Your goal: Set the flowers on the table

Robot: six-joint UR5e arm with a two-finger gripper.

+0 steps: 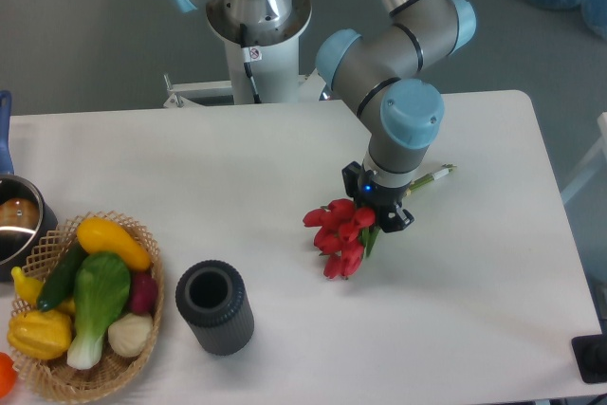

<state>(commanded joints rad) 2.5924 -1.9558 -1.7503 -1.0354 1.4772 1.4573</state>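
From my seat I saw the gripper (381,215) low over the table (237,168), right of centre, with the arm (403,45) reaching down from the far side. The flowers (340,234) sat directly under it, red tulip heads fanned out to the near left of the fingers, a bit of green leaf showing just beneath the black fingertips. A pale green stem (432,177) poked out on the far right side of the wrist, angled up toward the right edge of the tabletop. The jaws looked closed around the bunch where heads meet stems, though the wrist body hid most of the contact, so I read it as gripping the flowers. Whether the tulip heads were touching the white surface or hanging just above it, I could not tell from this one view.

Over at the near left I had a wicker basket (142,343) holding yellow and green vegetables, a pale onion-like bulb and something dark red. Just to its right stood a dark grey cylinder (214,308), upright, open mouth facing up, well apart from the flowers. At the left edge a metal pot (19,220) was partly cut off by the frame, with a blue handle above it
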